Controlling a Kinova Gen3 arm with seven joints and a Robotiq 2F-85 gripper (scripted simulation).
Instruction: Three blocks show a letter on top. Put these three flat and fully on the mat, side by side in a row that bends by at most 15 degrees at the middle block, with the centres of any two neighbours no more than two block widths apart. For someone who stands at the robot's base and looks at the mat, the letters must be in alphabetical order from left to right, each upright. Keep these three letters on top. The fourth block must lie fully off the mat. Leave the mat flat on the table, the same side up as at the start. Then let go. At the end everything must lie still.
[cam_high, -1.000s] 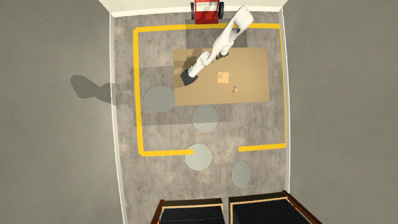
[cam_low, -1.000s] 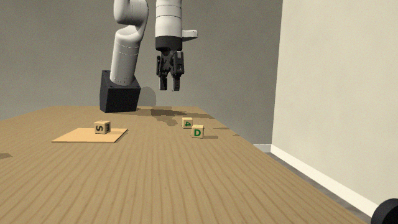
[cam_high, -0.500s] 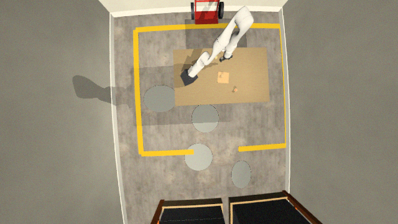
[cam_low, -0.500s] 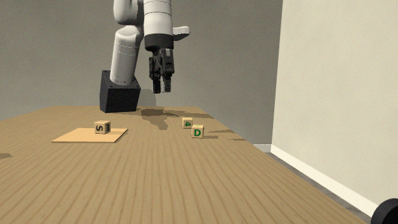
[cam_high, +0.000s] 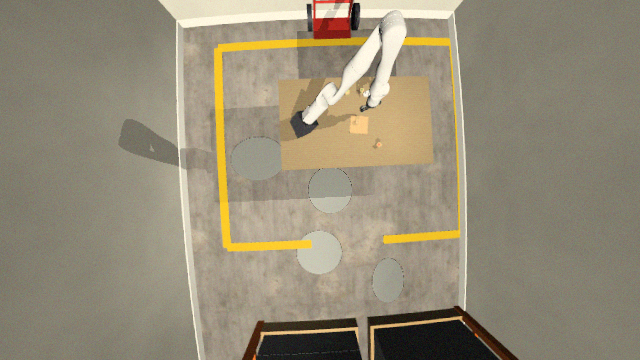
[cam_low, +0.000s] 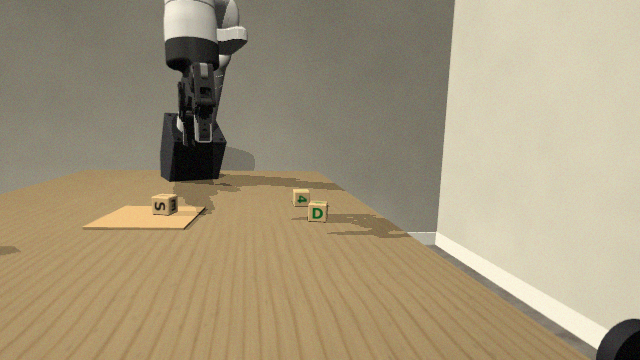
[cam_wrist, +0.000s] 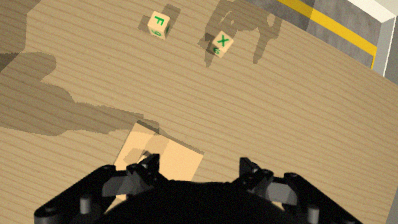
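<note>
open gripper hanging above table, one block on mat

gripper fingers spread wide, nothing btwn them, hanging well above the table surface in exterior view, in front of the black arm base. in wrist view the two fingertips apart, over the near edge of the mat.

landmark = mat, flat tan sheet on the table.

- block w/ black "s" side face: on the mat, near its far right corner in exterior view, flat. top letter not readable from that angle. hidden under gripper in wrist view.
- block showing green "4" side: off the mat, well to the right of it in exterior view, beside the table's right edge.
- block showing green "d" side: off the mat, just in front of and right of the "4" block, close to it but apart.
- wrist view: two blocks beyond the mat, tops reading "f" and "x", near each other, both rotated. can't tell w/ certainty which matches "4" or "d".
- top view: small reddish-marked block off the mat, towards the table's near right, well apart from the others.

top view too small to read letters.
</note>
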